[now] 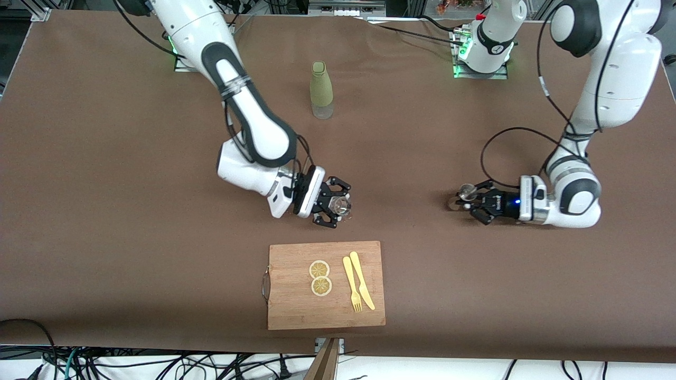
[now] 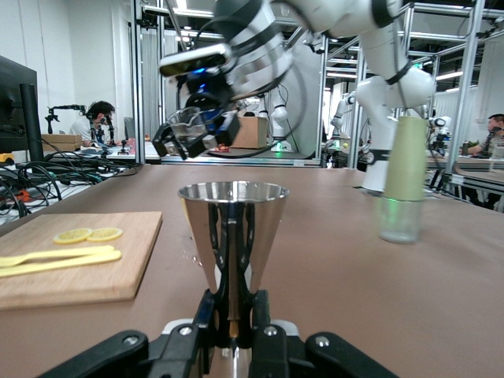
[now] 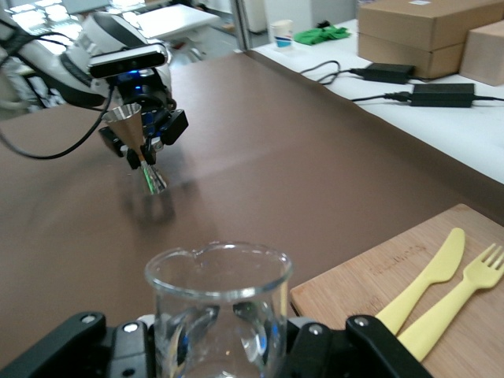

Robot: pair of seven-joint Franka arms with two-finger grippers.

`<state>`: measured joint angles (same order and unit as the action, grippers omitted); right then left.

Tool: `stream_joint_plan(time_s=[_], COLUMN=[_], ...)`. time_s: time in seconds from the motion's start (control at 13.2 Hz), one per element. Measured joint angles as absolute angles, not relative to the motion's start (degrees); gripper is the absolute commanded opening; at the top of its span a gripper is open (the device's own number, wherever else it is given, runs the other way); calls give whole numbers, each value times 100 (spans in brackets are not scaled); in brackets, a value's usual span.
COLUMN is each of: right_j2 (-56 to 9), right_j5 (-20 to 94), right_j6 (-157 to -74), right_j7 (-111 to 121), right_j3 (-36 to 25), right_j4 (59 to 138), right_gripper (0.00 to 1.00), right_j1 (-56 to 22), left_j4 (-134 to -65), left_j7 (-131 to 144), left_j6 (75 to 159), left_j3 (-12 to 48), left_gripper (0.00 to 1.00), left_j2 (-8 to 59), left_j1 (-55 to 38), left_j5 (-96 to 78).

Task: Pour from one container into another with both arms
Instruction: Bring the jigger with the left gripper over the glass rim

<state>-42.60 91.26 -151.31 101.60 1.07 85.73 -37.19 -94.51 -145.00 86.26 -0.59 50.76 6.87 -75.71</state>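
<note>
My right gripper (image 1: 338, 205) is shut on a small clear glass beaker (image 1: 342, 207) with a pour lip, held upright in the air over the brown table just above the cutting board's edge; in the right wrist view the beaker (image 3: 219, 303) fills the gripper (image 3: 216, 339). My left gripper (image 1: 467, 199) is shut on the narrow waist of a metal double-cone jigger (image 1: 466, 192), over the table toward the left arm's end. In the left wrist view the jigger (image 2: 232, 224) stands upright in the gripper (image 2: 234, 315). The two containers are well apart.
A wooden cutting board (image 1: 296, 311) lies near the front edge with two lemon slices (image 1: 320, 277) and a yellow knife and fork (image 1: 358, 287). An olive-sleeved bottle (image 1: 321, 91) stands between the arm bases, farther from the camera than the beaker.
</note>
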Motion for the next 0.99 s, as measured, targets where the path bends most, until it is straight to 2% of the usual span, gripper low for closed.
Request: stream_joint_plan(time_s=[0.46, 0.99], right_j2=[-4231, -4231], right_j5=[9121, 8411], right_j6=[-16783, -16993], right_j7=[9710, 9700], right_j3=[102, -17], right_j4=[8527, 8526], right_gripper=[1, 1], right_j1=[-4609, -4659], left_j4=[-9461, -9457], left_j7=[-14352, -14153], left_j6=[9443, 10020], left_j3=[30, 176], left_gripper=[0, 0], left_j2=[5172, 5278], left_j1=[-479, -991], left_j5=[-8622, -8927])
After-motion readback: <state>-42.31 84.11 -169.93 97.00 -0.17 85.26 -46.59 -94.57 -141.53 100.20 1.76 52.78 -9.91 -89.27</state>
